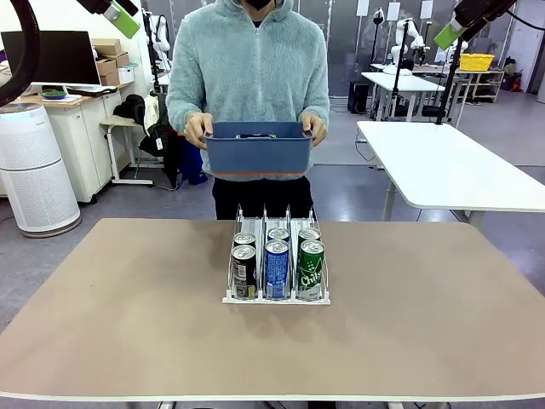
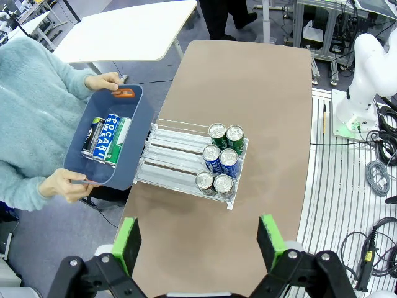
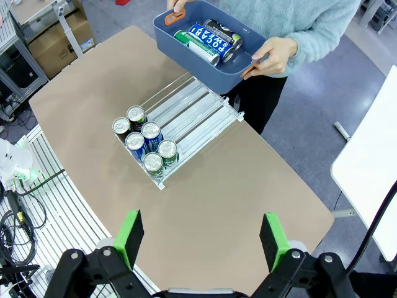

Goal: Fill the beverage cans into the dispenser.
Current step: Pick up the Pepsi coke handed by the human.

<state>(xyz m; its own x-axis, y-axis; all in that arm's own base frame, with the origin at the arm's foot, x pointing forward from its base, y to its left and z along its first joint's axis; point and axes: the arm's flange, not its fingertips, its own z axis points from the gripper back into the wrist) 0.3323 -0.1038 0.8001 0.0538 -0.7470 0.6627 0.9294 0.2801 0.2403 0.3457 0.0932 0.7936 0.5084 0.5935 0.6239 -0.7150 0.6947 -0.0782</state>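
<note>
We find six beverage cans (image 1: 277, 266) standing two deep at the front of the white dispenser (image 1: 275, 299), midway on the tan counter (image 1: 119, 307). Past its far edge a person (image 1: 247, 77) holds a blue bin (image 1: 258, 155) of cans. The left tool (image 2: 200, 241) and right tool (image 3: 201, 239) hang released above. Behind are a white table (image 1: 451, 166), an air purifier (image 1: 34, 170) and grey floor (image 1: 358, 192).

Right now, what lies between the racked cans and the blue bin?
The dispenser's bare rear lanes; the six cans stand at its front, the bin beyond its back. Left wrist view.

Left claw (image 2: 198, 241) and right claw (image 3: 203, 239) hover high, jaws spread wide.
</note>
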